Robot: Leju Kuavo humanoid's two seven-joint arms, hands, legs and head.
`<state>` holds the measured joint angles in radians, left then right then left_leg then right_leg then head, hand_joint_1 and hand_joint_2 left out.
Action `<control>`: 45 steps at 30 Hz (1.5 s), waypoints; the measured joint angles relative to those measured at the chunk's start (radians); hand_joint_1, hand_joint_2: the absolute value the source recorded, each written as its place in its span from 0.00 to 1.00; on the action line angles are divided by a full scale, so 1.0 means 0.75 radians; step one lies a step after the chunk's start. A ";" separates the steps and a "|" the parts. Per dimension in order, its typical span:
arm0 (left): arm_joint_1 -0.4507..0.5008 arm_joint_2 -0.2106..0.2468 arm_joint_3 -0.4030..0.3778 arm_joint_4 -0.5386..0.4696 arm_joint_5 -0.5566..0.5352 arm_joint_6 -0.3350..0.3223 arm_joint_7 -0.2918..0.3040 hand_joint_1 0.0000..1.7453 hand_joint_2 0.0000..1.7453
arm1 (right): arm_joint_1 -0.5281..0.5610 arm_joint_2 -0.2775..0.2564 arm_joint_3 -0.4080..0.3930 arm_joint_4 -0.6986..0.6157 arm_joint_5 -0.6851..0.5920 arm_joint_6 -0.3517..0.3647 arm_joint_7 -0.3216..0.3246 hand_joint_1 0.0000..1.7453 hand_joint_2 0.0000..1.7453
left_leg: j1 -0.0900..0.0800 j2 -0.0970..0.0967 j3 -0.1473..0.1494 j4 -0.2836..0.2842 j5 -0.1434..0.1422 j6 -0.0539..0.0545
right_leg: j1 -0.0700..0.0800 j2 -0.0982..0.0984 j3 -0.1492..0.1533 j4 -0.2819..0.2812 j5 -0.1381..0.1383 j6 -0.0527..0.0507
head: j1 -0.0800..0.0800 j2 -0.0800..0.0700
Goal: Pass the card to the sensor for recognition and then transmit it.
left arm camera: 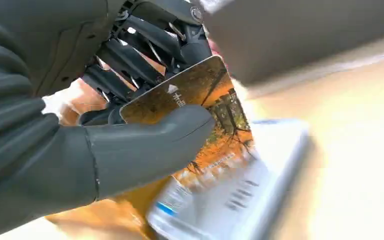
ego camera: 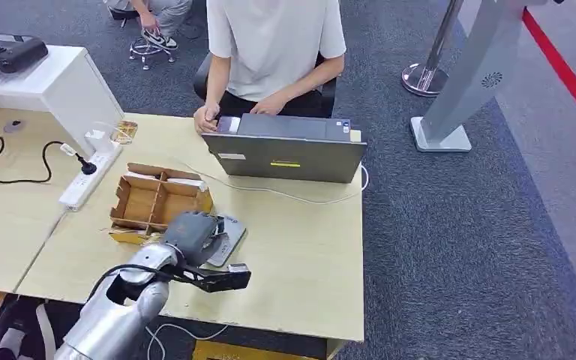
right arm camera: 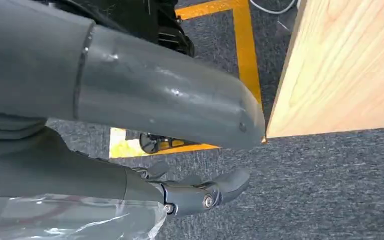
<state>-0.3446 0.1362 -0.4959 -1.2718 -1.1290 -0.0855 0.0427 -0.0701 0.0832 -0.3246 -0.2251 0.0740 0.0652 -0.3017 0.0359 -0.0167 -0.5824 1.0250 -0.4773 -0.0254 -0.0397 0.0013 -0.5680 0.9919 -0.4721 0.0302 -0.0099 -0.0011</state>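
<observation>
Left hand (left arm camera: 95,150) pinching card (left arm camera: 200,115) above sensor (ego camera: 227,238), near bench front edge; lower card flat. Right hand (right arm camera: 145,107) hanging, empty, fingers apart.

We see a wooden table (ego camera: 307,255) on grey carpet (ego camera: 457,247). A person (ego camera: 274,52) sits at its far side with hands at a grey laptop (ego camera: 285,150). A cardboard box (ego camera: 154,204) with compartments lies near the front left, beside a white power strip (ego camera: 86,180) with a black cable (ego camera: 15,169). We see a white stand (ego camera: 52,86), a stanchion base (ego camera: 420,79) and yellow floor tape (right arm camera: 247,55).
</observation>
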 joint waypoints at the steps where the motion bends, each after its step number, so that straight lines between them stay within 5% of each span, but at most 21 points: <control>1: -0.013 0.001 0.000 0.019 0.039 0.010 -0.023 1.00 1.00 | 0.000 0.000 0.000 0.000 0.002 0.002 0.003 0.00 0.00 | 0.000 0.000 0.000 0.000 0.000 0.000 | 0.000 0.000 0.000 0.000 0.000 0.000 | 0.000 0.000; 5: -0.028 -0.001 0.000 0.020 -0.015 0.276 -0.037 1.00 1.00 | 0.000 0.001 -0.005 0.000 0.020 0.009 -0.004 0.00 0.00 | 0.000 0.001 0.000 0.000 0.001 0.000 | 0.000 0.001 0.000 0.000 0.000 0.000 | 0.000 0.000; 16: -0.025 -0.001 0.000 -0.015 -0.069 0.339 -0.017 1.00 1.00 | -0.002 0.003 -0.013 0.000 0.025 0.010 -0.007 0.00 0.00 | 0.000 0.000 0.000 0.000 0.001 0.000 | 0.000 0.001 0.000 0.000 0.000 0.000 | 0.000 0.000; 17: -0.009 0.000 0.001 -0.080 -0.188 0.620 -0.018 1.00 1.00 | -0.002 0.007 -0.018 0.000 0.049 0.008 -0.005 0.00 0.00 | 0.000 0.000 -0.001 0.000 0.000 0.000 | 0.000 0.001 -0.001 0.001 0.000 0.000 | 0.000 0.000; 19: -0.059 0.009 0.047 -0.184 -0.384 0.792 0.000 1.00 1.00 | -0.024 0.022 -0.017 0.000 0.100 0.003 0.026 0.00 0.00 | 0.000 0.000 -0.001 0.000 0.001 0.000 | 0.000 0.000 -0.001 0.001 0.000 0.000 | 0.001 0.000; 26: -0.174 0.027 0.125 -0.152 -0.465 0.824 0.015 1.00 1.00 | -0.040 0.034 -0.014 0.000 0.122 0.006 0.042 0.00 0.00 | 0.000 0.000 -0.001 0.000 0.003 0.000 | 0.000 0.000 -0.001 0.001 0.001 -0.001 | 0.000 0.000; 35: -0.336 0.082 0.203 0.122 -0.472 0.895 0.041 1.00 1.00 | -0.043 0.044 -0.001 0.000 0.139 -0.009 0.074 0.00 0.00 | 0.001 0.000 -0.001 0.000 0.003 0.000 | 0.001 0.001 -0.001 0.001 0.001 -0.001 | 0.000 0.000; 36: -0.337 0.085 0.209 0.139 -0.469 0.896 0.041 0.00 1.00 | -0.042 0.044 0.000 0.000 0.139 -0.011 0.074 0.00 0.00 | 0.001 0.000 -0.001 0.000 0.003 0.000 | 0.000 0.001 -0.001 0.001 0.001 -0.001 | 0.001 0.000; 45: -0.338 0.090 0.220 0.230 -0.440 0.892 0.043 0.00 1.00 | -0.036 0.045 0.001 0.007 0.140 -0.013 0.073 0.00 0.00 | 0.000 0.000 -0.001 0.000 0.003 0.000 | 0.000 0.001 -0.001 0.001 0.001 -0.001 | 0.001 0.000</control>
<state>-0.5980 0.2037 -0.3311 -1.0994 -1.4592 0.5833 0.0748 -0.0971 0.1167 -0.3239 -0.2201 0.1789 0.0557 -0.2468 0.0361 -0.0166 -0.5835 1.0250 -0.4753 -0.0252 -0.0395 0.0018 -0.5690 0.9925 -0.4713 0.0295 -0.0095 -0.0011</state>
